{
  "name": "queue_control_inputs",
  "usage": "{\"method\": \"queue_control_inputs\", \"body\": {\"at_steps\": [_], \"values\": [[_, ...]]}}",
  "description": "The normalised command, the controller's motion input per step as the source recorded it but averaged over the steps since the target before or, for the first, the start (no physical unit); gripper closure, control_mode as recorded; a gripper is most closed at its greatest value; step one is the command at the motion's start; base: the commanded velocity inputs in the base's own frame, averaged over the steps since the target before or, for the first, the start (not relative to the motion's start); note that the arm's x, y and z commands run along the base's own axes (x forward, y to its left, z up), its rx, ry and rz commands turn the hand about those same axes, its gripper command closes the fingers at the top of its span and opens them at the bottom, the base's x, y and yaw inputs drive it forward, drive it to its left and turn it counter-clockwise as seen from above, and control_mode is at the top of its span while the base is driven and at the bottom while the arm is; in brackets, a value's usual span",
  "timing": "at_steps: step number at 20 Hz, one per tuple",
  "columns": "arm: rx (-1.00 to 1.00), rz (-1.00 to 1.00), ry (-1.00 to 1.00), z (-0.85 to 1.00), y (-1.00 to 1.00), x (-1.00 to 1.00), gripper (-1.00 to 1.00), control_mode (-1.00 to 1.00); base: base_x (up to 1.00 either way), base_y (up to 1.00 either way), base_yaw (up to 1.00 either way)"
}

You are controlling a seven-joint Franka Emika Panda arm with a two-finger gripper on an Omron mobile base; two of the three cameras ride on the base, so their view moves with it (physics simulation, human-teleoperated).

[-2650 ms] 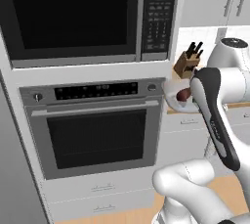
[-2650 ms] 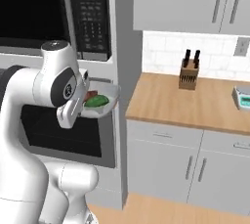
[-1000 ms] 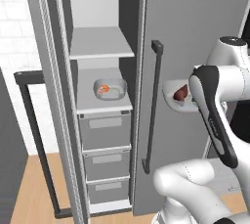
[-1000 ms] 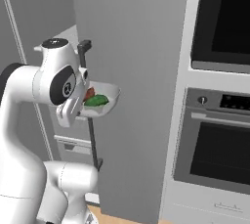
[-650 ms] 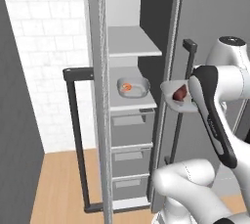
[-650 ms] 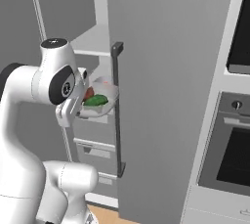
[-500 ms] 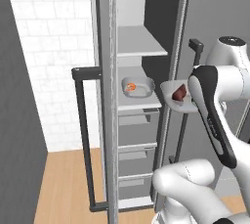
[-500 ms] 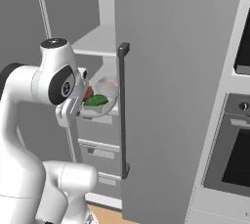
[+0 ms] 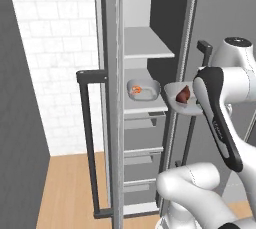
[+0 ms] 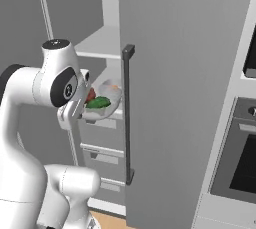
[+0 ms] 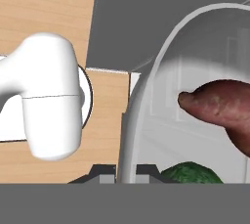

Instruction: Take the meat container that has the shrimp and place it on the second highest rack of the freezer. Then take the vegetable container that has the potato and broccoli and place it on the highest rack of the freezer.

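Note:
My gripper [image 11: 124, 175] is shut on the rim of the clear vegetable container [image 11: 146, 96], which holds the reddish-brown potato [image 11: 219, 108] and the green broccoli [image 11: 188, 174]. In the left base view this container [image 9: 176, 101] hangs level in front of the open freezer [image 9: 150, 123], potato [image 9: 183, 94] showing, about as high as the second highest rack [image 9: 145, 106]. On that rack sits the meat container [image 9: 144, 89] with the orange shrimp [image 9: 136, 90]. The highest rack [image 9: 145, 43] above it is bare. From the right, the broccoli [image 10: 98, 103] and potato [image 10: 90, 94] lie beside my forearm.
The left freezer door stands open edge-on, its dark bar handle [image 9: 85, 138] toward me. The right door [image 10: 190, 98] with its handle [image 10: 128, 113] is close to the held tray. Grey drawers [image 9: 142, 148] fill the space below the racks. An oven [image 10: 240, 163] is at the far right.
The base has moved, so the views swung from the oven to the open freezer, which now sits nearer and more central. The vegetable container has stayed in my grip.

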Motion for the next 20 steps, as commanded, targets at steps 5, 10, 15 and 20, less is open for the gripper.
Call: {"method": "queue_control_inputs", "body": {"at_steps": [5,10,15,20], "values": [[0.0,0.0,0.0,0.0,0.0,0.0,1.0,1.0,0.03,0.29,0.03],[0.0,0.0,0.0,0.0,0.0,0.0,1.0,1.0,-0.52,0.0,0.01],[0.0,0.0,0.0,0.0,0.0,0.0,1.0,1.0,-0.12,-0.08,0.01],[0.0,0.0,0.0,0.0,0.0,0.0,1.0,1.0,0.49,-0.08,0.06]]}}
